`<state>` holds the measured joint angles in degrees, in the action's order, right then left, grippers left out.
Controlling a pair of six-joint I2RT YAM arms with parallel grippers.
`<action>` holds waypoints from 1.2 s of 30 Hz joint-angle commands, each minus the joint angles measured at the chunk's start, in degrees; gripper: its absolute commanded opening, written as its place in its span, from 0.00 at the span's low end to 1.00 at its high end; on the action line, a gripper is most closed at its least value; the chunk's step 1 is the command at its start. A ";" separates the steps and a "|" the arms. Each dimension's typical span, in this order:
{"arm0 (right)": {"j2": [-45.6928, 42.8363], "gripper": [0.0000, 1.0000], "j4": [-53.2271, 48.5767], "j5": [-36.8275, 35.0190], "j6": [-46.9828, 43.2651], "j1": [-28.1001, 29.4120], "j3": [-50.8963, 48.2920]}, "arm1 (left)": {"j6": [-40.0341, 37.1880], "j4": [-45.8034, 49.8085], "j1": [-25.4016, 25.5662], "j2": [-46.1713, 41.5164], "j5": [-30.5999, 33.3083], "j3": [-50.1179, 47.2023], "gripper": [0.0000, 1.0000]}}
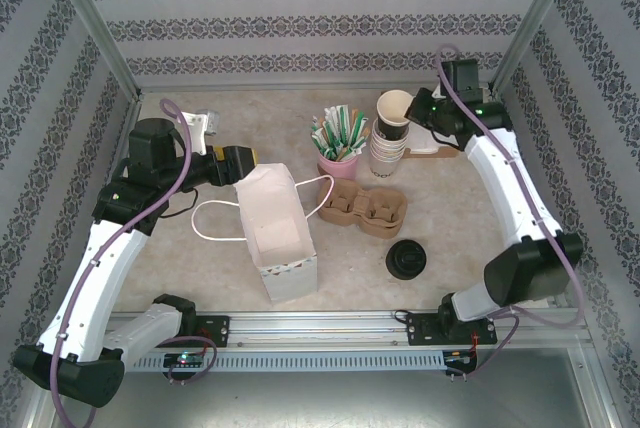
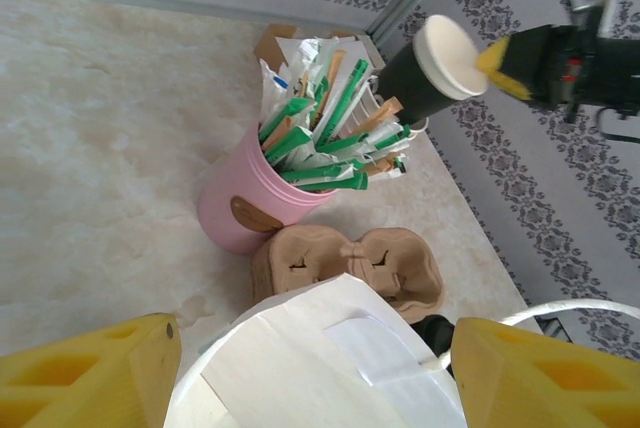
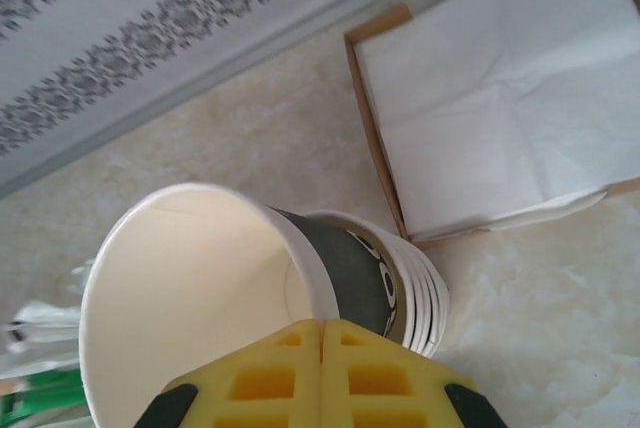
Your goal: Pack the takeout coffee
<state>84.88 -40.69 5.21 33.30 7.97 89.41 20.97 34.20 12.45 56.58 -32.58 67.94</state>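
Where the beige marbled tabletop [image 1: 470,218] met the damask-striped wallpaper walls [image 1: 300,28], the right gripper [image 3: 320,348] pinched the rim of the top paper cup [image 3: 190,278] on a cream stack [image 1: 388,153]. The left gripper [image 1: 243,162] hung spread over a creased white paper bag [image 1: 275,233]. The round, black lid lay right of the bag, near a moulded pulp carrier [image 1: 365,208].

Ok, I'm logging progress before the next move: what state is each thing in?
Paper bag, upright, mouth open.
Black lid, loose, lying outside the bag.
Top paper cup, lidless, tilted on the stack.
Right pincer, shut on that cup's rim.
Left pincer, open beside the bag's rim.
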 commanded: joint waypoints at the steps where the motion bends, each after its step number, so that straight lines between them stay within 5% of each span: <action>1: -5.66 0.00 -1.17 0.94 0.88 -0.88 2.76 | -1.20 -2.59 0.82 -0.80 3.37 -0.34 0.73; 10: -19.10 0.00 -9.78 -0.21 0.70 6.52 -0.65 | 3.27 -12.06 0.82 -6.06 13.51 -5.76 0.77; 20: -34.53 0.00 -18.45 -12.03 15.04 33.45 -19.43 | 4.24 -8.64 0.82 -9.39 18.45 -6.78 0.78; 29: -36.67 0.00 -8.58 -16.90 18.56 44.30 -37.90 | 6.08 -6.76 0.82 -11.21 15.01 -7.06 0.81; 36: -37.20 0.00 1.89 -17.79 17.85 45.91 -47.92 | 5.39 -3.71 0.82 -10.17 12.09 -6.26 0.79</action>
<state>48.51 -45.54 -10.35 50.74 53.15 43.53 26.00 27.90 12.71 45.93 -17.98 59.68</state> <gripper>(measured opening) 0.065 0.793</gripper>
